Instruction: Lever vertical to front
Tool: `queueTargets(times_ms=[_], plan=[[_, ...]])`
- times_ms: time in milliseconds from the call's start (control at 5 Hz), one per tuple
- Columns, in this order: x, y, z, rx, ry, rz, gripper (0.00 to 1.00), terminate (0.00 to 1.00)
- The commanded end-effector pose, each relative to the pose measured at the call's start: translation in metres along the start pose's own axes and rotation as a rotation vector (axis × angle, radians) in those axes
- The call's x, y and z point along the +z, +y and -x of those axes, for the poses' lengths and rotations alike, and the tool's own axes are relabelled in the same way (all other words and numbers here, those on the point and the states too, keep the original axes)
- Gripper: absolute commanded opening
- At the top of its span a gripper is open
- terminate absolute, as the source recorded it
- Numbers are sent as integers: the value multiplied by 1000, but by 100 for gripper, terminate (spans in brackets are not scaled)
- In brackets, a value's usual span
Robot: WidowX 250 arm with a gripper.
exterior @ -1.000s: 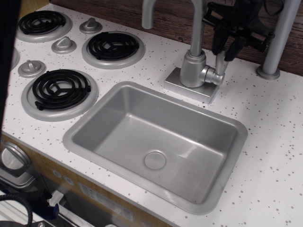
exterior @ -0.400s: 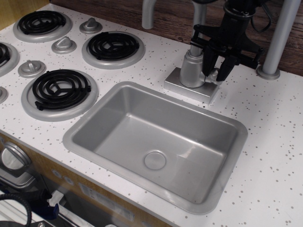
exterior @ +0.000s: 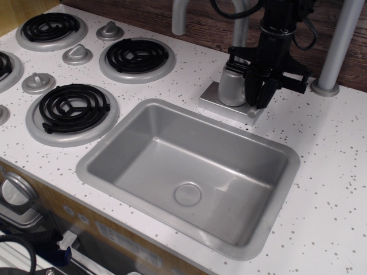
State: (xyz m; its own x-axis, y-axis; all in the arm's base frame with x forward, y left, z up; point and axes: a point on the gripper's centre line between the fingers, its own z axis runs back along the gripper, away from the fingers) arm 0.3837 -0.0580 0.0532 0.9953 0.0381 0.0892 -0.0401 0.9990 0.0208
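End effector [exterior: 259, 96] down over the lever at the faucet base [exterior: 231, 86], behind the sink [exterior: 109, 150].

The lever sits on the right side of the base, hidden behind the black fingers [exterior: 251, 90], so its angle can't be read. Likely light, rigid plastic on a pivot, a bit slick; best taken across the flat bar near its free end for leverage. The arm comes down near-vertical from the top edge, wrist just right of the spout pipe [exterior: 238, 26], fingers pointing at the desk [exterior: 332, 149]. Fingers sit close together around the lever spot; actual pinch: cannot tell.
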Motion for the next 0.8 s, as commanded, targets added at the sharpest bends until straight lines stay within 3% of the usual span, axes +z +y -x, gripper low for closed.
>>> queueTargets(times_ms=[0, 400, 600], plan=[[14, 2, -7, -16, -25, 1, 100, 0], [45, -5, -3, 4, -7, -103, 100, 0], [57, -9, 0, -10, -20, -121, 100, 100]])
